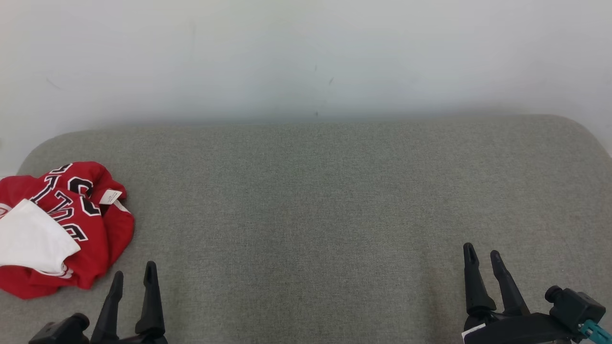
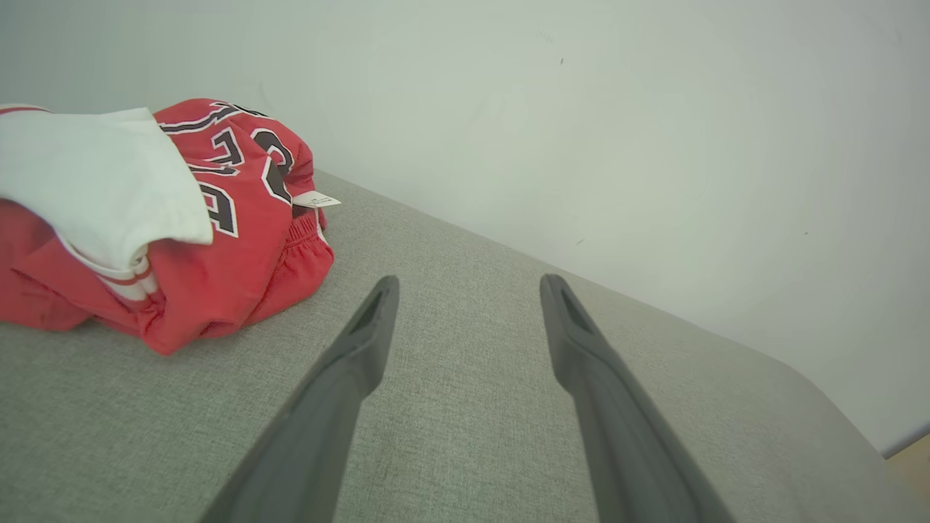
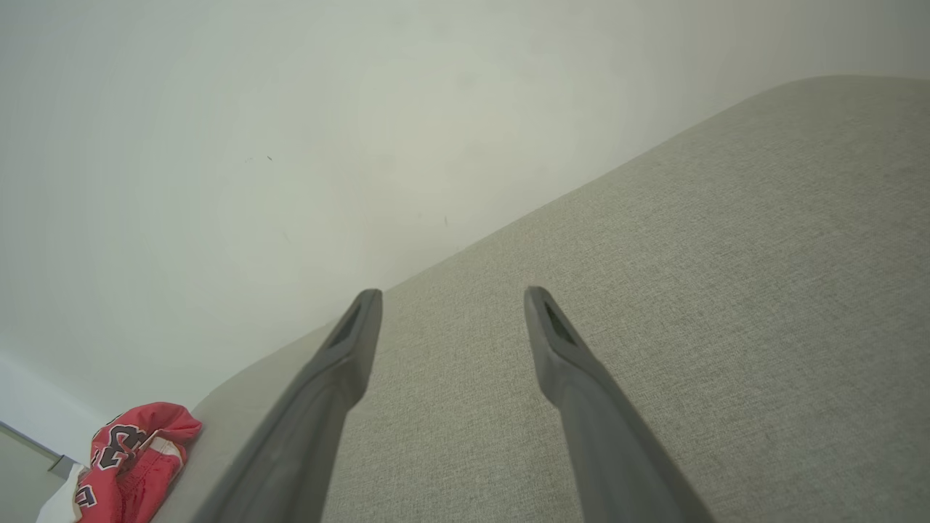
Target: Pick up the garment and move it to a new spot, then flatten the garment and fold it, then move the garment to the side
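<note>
- Red jersey T-shirt (image 1: 98, 234): crumpled heap at the left end of the grey fabric-covered surface (image 1: 306, 200). Part of it runs off the left edge of the head view.
- White sleeve (image 1: 33, 239) is flopped over the top of the heap. A small white tag (image 1: 110, 196) sticks out on the far-right side. Black lettering (image 1: 71, 210) w/ white outline shows, creased.
- Rest of the surface is bare up to the pale wall (image 1: 306, 57) at the far side.
- Handling (est.): light, soft, fully limp. It will sag and drape once lifted, and loose parts will trail. Not fragile, so a firm pinch is fine. The knit looks thin and prob. a bit slick, so a shallow nip could slip off.
- Where to grab (est.): the raised red fold on the near-right side of the heap, closest to the left gripper (image 1: 135, 270). Take a thick ridge of cloth, not one layer.
- Grabbing the sleeve alone would prob. just unroll the pile. Hem and shoulder corners would suit flattening better, but can't tell where they are in the bunch.
- Left gripper: jaws spread wide, nothing between them, touching no cloth. It sits near the heap, just to its near-right but apart. In the left wrist view the shirt lies ahead and left of the fingers.
- Right gripper (image 1: 482, 250): jaws likewise wide apart and empty, over bare fabric at the near right, well apart from the shirt.
- Stage (est.): pickup not yet begun. The left arm is the obvious one for the first grab.
</note>
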Controlling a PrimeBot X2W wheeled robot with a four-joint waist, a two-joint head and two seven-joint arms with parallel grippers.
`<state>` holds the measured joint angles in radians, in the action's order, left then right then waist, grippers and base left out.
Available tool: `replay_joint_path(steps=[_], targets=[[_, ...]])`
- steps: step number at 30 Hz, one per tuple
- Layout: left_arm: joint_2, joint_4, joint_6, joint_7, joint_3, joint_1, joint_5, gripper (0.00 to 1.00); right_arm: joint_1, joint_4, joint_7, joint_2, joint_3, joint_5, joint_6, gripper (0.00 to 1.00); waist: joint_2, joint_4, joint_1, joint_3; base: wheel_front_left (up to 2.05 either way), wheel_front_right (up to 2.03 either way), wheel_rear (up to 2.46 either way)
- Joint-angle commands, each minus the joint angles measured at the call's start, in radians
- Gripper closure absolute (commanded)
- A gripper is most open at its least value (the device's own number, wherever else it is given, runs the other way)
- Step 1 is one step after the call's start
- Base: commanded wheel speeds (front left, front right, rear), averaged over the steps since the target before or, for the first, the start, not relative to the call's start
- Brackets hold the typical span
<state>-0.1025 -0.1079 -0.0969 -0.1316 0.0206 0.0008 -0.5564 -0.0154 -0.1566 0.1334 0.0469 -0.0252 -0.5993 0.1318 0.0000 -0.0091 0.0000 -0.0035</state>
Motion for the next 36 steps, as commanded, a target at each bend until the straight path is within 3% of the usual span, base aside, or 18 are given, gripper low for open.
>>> replay_joint_path(steps=[1, 36], targets=[[-0.01, 0.016, 0.0, -0.013, -0.003, 0.005, 0.034, 0.0, 0.0, 0.011, 0.011, 0.004, -0.003, 0.037, -0.001, 0.0, 0.0, 0.0, 0.0, 0.0, 0.0, 0.0, 0.0], [-0.036, 0.053, 0.008, -0.092, -0.009, 0.036, 0.324, 0.0, 0.019, 0.023, 0.09, 0.005, -0.008, 0.356, -0.002, 0.0, 0.0, -0.003, 0.0, -0.006, 0.0, 0.0, 0.0]])
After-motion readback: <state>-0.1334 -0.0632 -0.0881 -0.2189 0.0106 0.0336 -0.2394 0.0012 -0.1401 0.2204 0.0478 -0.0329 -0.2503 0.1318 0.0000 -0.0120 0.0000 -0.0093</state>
